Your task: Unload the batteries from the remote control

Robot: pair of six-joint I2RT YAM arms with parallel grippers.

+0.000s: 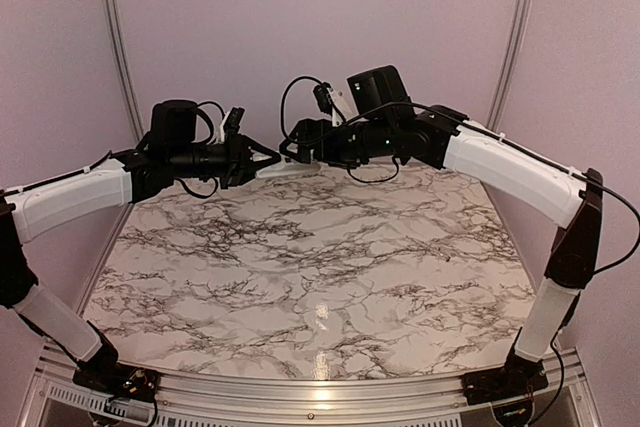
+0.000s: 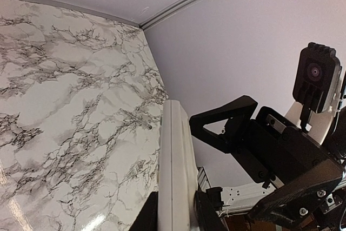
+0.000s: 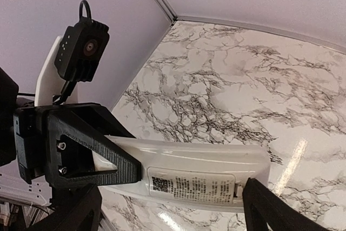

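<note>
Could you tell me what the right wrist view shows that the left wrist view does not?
Only the right wrist view: the printed label on the remote and the left arm's camera. Only the left wrist view: the remote's narrow edge and the right arm's camera. Both: the remote, held by the left gripper, and the marble table.

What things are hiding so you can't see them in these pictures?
The batteries: in no view; the right wrist view shows only the printed panel of the slim white plastic remote control.
That print: too small to read.
Top view: the black left gripper and black right gripper hide most of the remote control.
Left wrist view: the bottom edge cuts off the left gripper's fingers.
</note>
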